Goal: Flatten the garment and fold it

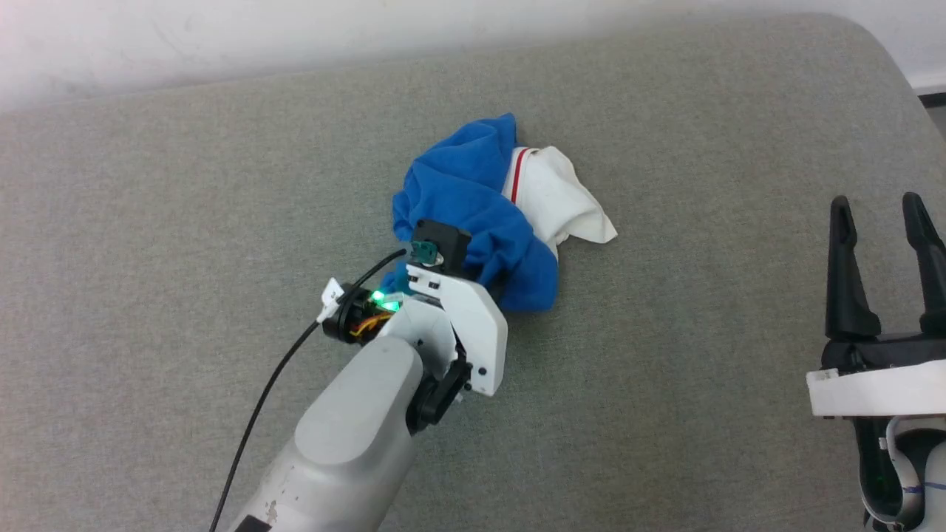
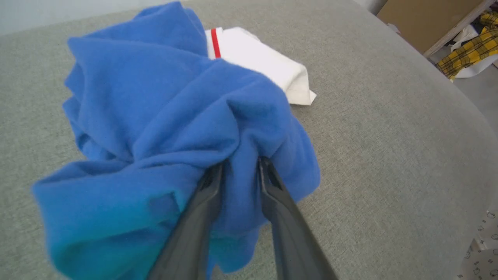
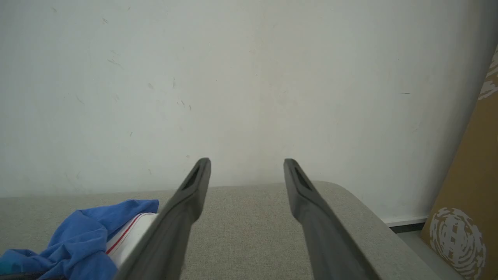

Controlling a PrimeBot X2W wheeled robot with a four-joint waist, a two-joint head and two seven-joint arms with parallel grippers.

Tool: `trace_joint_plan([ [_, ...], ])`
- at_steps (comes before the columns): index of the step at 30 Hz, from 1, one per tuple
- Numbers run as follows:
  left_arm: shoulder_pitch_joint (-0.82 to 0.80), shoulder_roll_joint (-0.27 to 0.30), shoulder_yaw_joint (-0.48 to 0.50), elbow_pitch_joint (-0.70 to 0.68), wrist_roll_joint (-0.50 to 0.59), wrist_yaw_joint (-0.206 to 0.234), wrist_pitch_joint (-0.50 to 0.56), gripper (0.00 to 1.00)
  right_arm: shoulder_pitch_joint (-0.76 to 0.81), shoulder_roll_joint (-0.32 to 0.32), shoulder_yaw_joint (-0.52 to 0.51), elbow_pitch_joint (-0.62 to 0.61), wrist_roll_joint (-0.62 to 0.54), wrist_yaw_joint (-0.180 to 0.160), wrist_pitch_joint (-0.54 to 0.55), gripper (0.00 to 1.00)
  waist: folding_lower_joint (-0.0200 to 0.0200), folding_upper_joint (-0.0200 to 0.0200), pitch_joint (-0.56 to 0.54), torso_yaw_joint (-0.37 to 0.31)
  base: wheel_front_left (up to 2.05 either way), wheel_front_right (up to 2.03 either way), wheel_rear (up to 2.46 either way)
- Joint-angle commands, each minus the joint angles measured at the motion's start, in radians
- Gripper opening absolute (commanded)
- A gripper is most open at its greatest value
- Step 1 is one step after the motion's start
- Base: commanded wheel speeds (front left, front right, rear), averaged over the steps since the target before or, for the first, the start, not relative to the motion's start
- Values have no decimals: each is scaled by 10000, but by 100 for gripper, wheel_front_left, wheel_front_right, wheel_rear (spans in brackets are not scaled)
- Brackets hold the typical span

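Head view: showing garment (image 1: 473,214) bunching mid-way across grey cushion (image 1: 222,222), left arm reaching in to it from near side; showing right gripper (image 1: 876,201) hovering at near right, gaping wide, holding nothing.
Left wrist view: showing left gripper (image 2: 240,165) pinching near blue fold.
Right wrist view: showing cushion's far edge meeting wall (image 3: 233,77), garment lying at left.

Grey fabric-covered counter (image 1: 665,332), rounded at the 1 o'clock corner; crumpled blue-and-white garment (image 1: 458,185) heaped near centre, toward 12 o'clock.
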Motion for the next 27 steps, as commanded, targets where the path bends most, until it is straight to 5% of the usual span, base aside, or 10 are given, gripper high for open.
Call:
trace_joint_plan([
  [1,-140,-28,1,-23,-77,-16,-332,100,-64,33,-76,39,17,-21,-37,100,-2,0,-129,105,0,0,0],
  [9,-406,243,515,-2167,-334,189,-1639,100,181,33,-120,-53,-54,-21,138,100,-2,0,-726,585,0,0,0],
  [19,3233,2552,1992,-6995,782,2168,-3451,100,882,33,-182,36,8,-21,211,100,-2,0,-1062,959,0,0,0],
  [27,7119,2621,2765,-8183,1019,3311,-5155,100,1626,34,-178,92,108,-21,215,100,-2,0,-1047,963,0,0,0],
])
